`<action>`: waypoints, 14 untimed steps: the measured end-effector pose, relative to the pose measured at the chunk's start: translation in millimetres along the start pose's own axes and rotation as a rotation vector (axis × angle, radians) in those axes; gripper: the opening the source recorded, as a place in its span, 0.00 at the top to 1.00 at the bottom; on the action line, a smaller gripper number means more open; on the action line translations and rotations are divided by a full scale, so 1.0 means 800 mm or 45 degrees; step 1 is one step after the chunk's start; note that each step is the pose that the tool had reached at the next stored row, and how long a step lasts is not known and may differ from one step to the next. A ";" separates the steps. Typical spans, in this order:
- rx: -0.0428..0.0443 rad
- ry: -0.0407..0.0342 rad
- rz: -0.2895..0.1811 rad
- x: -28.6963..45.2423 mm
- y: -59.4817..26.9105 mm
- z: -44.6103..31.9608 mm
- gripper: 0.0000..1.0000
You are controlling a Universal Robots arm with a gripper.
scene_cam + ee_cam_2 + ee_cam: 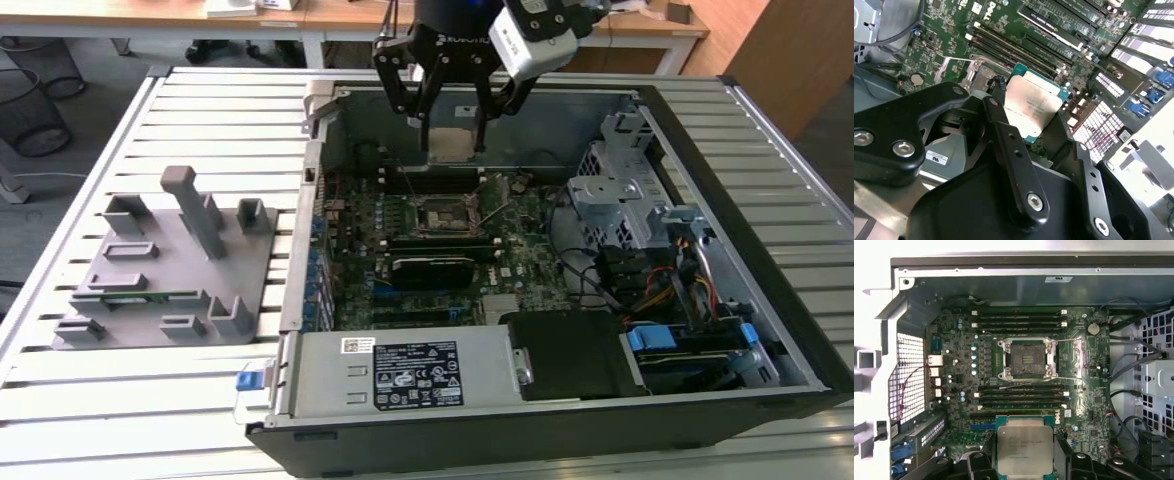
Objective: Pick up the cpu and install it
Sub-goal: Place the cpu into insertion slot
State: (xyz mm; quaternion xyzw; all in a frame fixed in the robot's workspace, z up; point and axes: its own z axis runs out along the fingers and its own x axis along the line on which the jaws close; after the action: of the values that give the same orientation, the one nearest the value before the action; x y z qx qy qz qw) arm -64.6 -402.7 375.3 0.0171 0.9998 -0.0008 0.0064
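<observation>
- Clamping the cpu (1025, 450) by its edges, your gripper (453, 126) has its fingers closed on it.
- You hold the cpu raised beside the open socket (1026, 358), apart from it.
- Around the socket lies the motherboard (954, 347).

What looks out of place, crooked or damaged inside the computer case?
Nothing stands out. The gripper holds the cpu above the motherboard, apart from the empty socket; no damage or spill shows.

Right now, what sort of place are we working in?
Likely an office or lab workshop: an open computer case lies on a slatted metal table, with wooden desks and a wire bin nearby.
</observation>
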 end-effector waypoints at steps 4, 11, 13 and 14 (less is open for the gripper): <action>0.000 0.0000 0.020 -0.0055 0.001 0.0001 0.46; 0.002 0.0002 0.137 -0.0068 0.003 0.0017 0.46; 0.003 0.0002 0.184 -0.0068 0.003 0.0026 0.46; 0.003 0.0002 0.207 -0.0067 0.003 0.0031 0.46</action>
State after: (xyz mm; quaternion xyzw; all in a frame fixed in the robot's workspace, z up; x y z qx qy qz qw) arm -59.1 -400.7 372.9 0.0981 0.9952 -0.0014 0.0063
